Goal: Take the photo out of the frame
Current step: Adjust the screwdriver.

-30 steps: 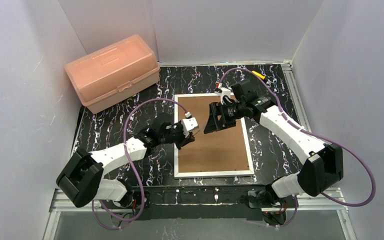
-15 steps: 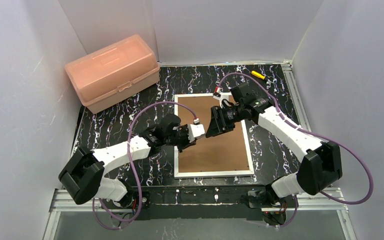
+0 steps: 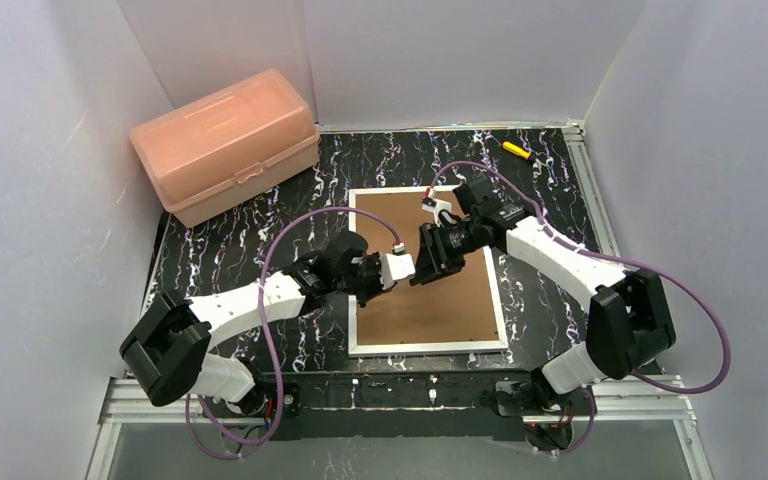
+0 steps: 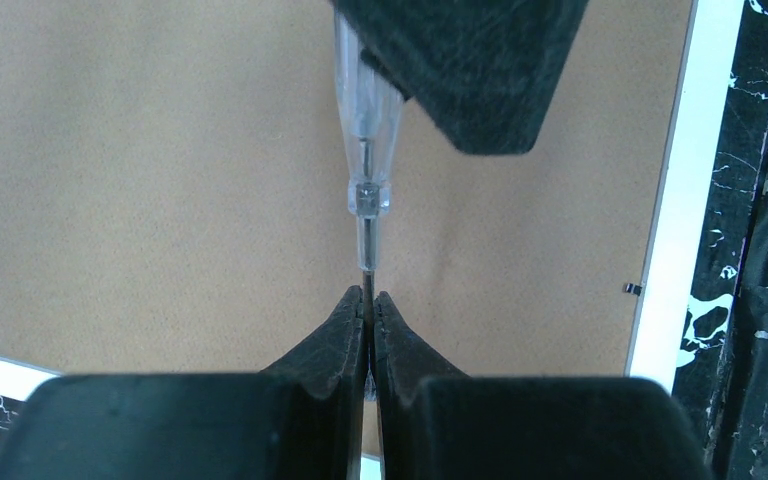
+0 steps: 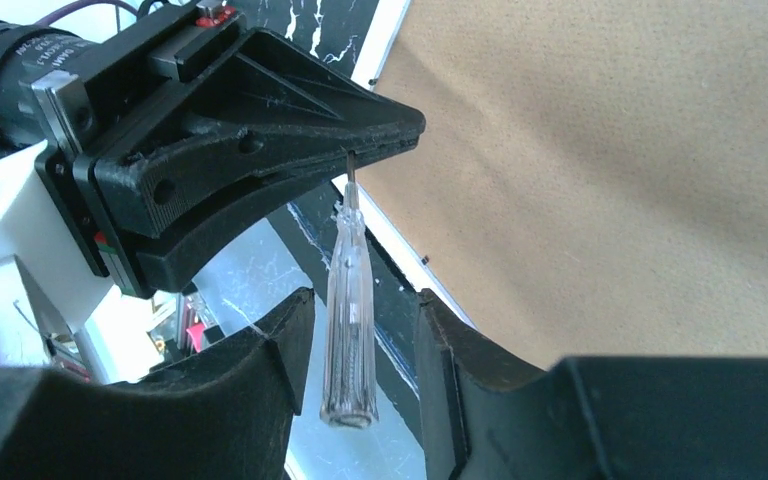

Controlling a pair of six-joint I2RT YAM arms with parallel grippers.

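The frame [image 3: 450,305] lies face down on the black marbled table, its brown fibreboard back [image 4: 160,180] up and its white border [image 4: 675,220] showing. The photo is hidden under that back. My left gripper [image 4: 369,297] is shut on the thin metal shaft of a clear-handled screwdriver [image 4: 365,130], held above the board. My right gripper [image 5: 365,305] faces it, open, with one finger on each side of the clear handle [image 5: 350,330] and a gap on both sides. In the top view the left gripper [image 3: 408,268] and right gripper [image 3: 424,262] meet over the frame's left half.
A pink plastic box [image 3: 225,143] stands at the back left. A yellow-handled tool [image 3: 516,150] lies at the back right. A small black tab [image 4: 632,289] sits at the frame's inner edge. White walls close in three sides.
Both grippers have moved slightly over the frame. The right jaws have narrowed around the screwdriver handle. The left gripper has stayed shut on the shaft.
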